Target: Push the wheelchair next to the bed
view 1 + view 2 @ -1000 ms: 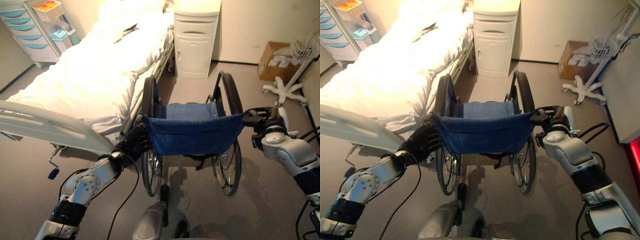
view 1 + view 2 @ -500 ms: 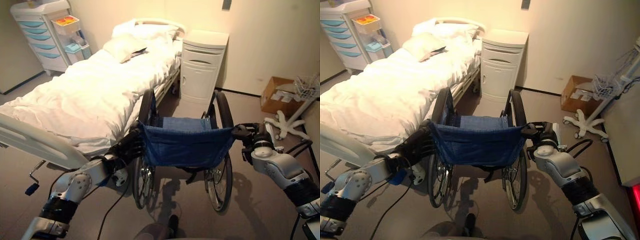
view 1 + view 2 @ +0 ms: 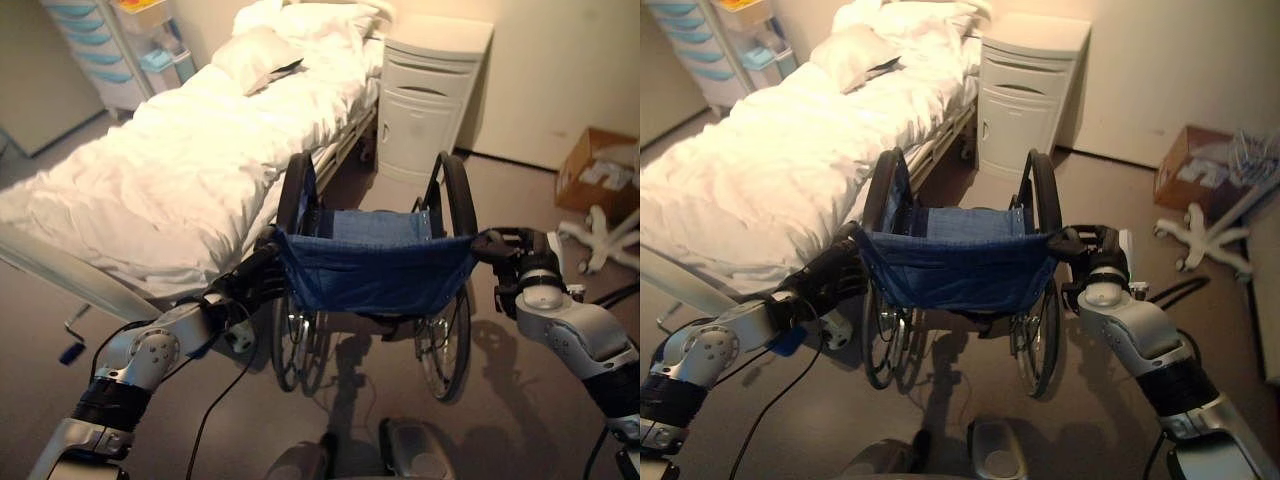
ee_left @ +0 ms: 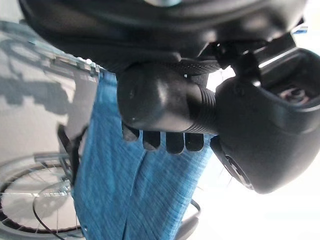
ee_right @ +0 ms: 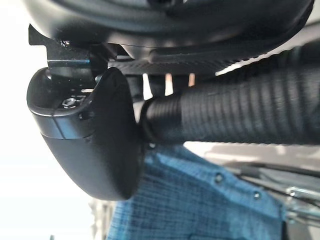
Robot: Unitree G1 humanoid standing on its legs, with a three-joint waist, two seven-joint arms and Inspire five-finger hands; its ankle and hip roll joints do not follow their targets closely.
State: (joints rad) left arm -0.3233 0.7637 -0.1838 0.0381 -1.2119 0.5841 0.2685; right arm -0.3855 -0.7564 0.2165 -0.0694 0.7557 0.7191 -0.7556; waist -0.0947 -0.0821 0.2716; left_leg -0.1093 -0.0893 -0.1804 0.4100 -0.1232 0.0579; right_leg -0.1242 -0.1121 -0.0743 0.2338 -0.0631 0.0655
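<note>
A wheelchair (image 3: 372, 262) with a blue cloth seat and back and black wheels stands in front of me, its left wheel close beside the white hospital bed (image 3: 170, 175). My left hand (image 3: 255, 283) is curled round the left push handle (image 4: 160, 102). On the other side my right hand (image 3: 515, 258) is wrapped round the ribbed right push handle (image 5: 240, 116). The blue back cloth (image 3: 955, 270) hangs between the two hands.
A white bedside cabinet (image 3: 432, 85) stands ahead past the wheelchair, against the wall. A drawer trolley (image 3: 105, 55) is at the far left behind the bed. The bed's white footboard rail (image 3: 60, 275) runs across the lower left. A cardboard box (image 3: 598, 170) and a wheeled stand base (image 3: 600, 232) sit at the right.
The camera has tilted up and down between frames. Both hands have kept their hold on the handles, and the wheelchair stays beside the bed.
</note>
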